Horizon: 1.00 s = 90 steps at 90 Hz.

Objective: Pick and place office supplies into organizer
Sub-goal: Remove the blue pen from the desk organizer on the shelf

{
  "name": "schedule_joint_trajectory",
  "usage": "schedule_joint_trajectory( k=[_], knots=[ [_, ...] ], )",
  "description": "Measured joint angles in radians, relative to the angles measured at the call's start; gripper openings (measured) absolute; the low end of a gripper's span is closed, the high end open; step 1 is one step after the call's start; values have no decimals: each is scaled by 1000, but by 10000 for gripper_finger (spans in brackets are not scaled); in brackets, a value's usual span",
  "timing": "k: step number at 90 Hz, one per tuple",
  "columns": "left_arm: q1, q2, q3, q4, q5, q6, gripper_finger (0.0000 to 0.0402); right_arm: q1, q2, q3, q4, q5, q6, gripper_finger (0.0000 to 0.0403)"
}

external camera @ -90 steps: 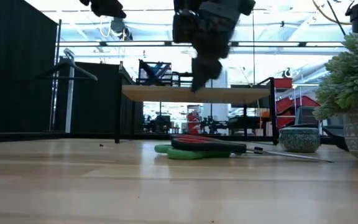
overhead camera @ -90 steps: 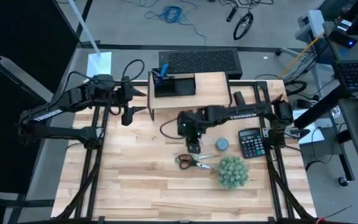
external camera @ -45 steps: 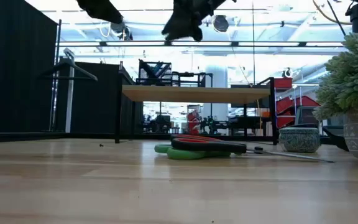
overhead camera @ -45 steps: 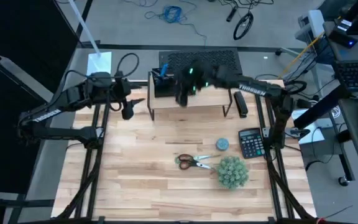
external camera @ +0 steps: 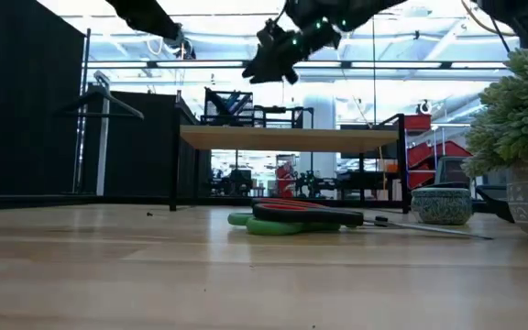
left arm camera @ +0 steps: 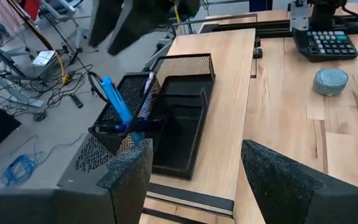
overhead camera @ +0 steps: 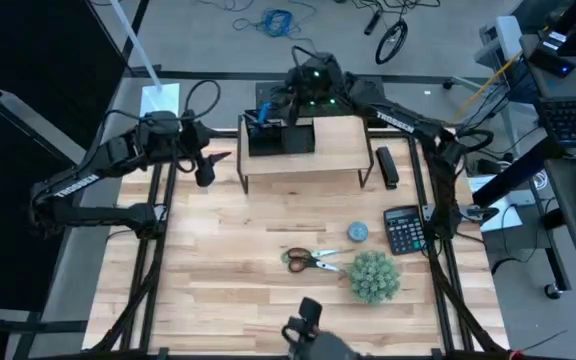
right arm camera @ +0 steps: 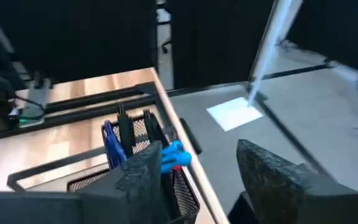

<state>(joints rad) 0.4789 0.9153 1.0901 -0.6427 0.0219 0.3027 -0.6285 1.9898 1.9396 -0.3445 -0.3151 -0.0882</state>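
The organizer [overhead camera: 280,137] sits on top of the light wooden riser shelf [overhead camera: 333,150], at the shelf's left end as the high view shows it. Its tall pen-cup section holds slim blue pens [left arm camera: 115,99] and a dark pen [right arm camera: 125,132], all standing upright and leaning a little; the lower open compartments [left arm camera: 182,127] beside the cup look bare of supplies.

The right gripper [overhead camera: 286,100] hangs in the air just above and behind the pen cup, near the organizer's far edge. In its own wrist view the two dark fingers [right arm camera: 143,171] stand well apart, with nothing between them, and the pen cup shows just past them. In the low view this gripper [external camera: 266,62] is high above the shelf top, touching nothing.

The left gripper [overhead camera: 204,172] waits off the left end of the shelf, above the table edge. Its fingers [left arm camera: 129,177] are spread wide with nothing held, facing the organizer.

Two pairs of scissors [overhead camera: 313,260] lie together on the table [overhead camera: 218,290] in front of the shelf, the red-handled pair [external camera: 305,212] lying over the green-handled pair [external camera: 278,225]. Just to their right stand a fuzzy green ball plant [overhead camera: 375,277] and a small round grey dish [overhead camera: 357,232], and farther right a black calculator [overhead camera: 403,229].
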Motion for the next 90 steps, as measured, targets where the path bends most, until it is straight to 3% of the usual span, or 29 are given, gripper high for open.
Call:
schedule_joint_trajectory(
  k=[24, 61, 90],
  knots=[
    [-1, 0, 0, -31, 1, 0, 235, -21, 51, 1, 47, -113, -9, 217],
    [-1, -1, 0, -33, 2, -2, 235, 3, 98, 0, 81, -162, -32, 202],
    [0, -1, 0, -33, 2, -4, 235, 16, 99, 0, 67, -159, -79, 150]
  ],
)
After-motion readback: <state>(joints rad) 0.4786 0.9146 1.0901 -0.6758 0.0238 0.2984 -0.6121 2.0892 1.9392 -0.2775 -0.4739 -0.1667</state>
